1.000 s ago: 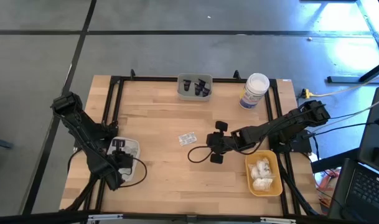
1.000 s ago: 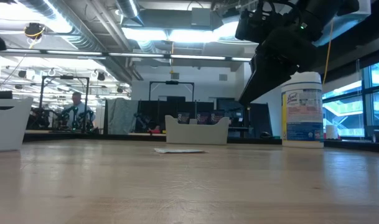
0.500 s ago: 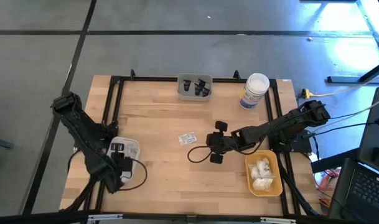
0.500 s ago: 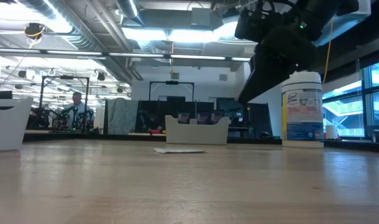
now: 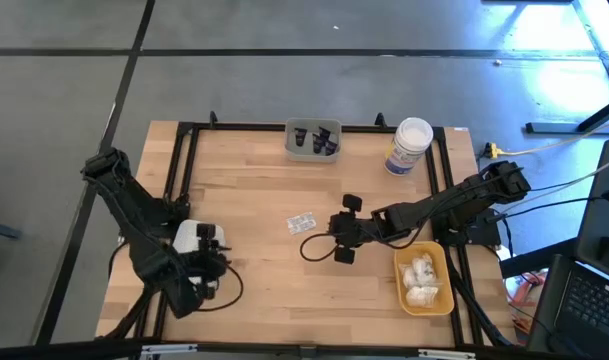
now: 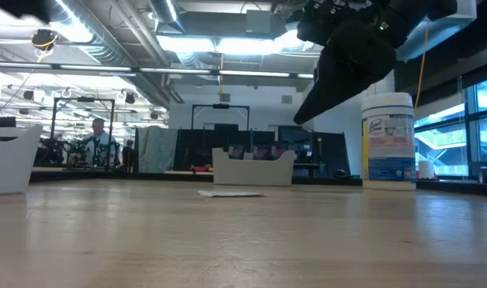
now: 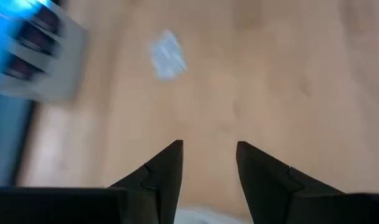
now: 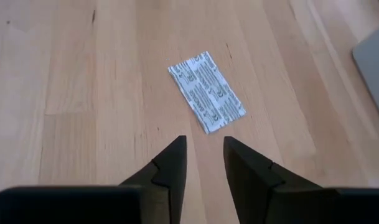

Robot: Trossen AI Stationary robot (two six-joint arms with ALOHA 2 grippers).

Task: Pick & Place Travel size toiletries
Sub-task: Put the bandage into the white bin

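A silvery blister packet (image 5: 302, 222) lies flat on the wooden table near its middle; it also shows in the right wrist view (image 8: 206, 91) and the low view (image 6: 231, 193). My right gripper (image 5: 329, 232) hovers just right of it, open and empty (image 8: 205, 140), its fingers pointing at the packet's near end. My left gripper (image 5: 222, 262) hangs open and empty (image 7: 209, 146) above the table beside the white tray (image 5: 187, 236). White puffy bundles (image 5: 419, 278) lie in the yellow tray (image 5: 402, 262). Small dark items (image 5: 315, 138) sit in the grey tray (image 5: 292, 146).
A tall white jar with a blue label (image 5: 409, 145) stands at the far right corner, right of the grey tray. A black frame (image 5: 184, 160) runs around the table's edges. Bare wood lies between the packet and the near edge.
My left gripper has risen off the white tray and swung toward the table's middle, uncovering more of the tray. The packet has stayed where it was.
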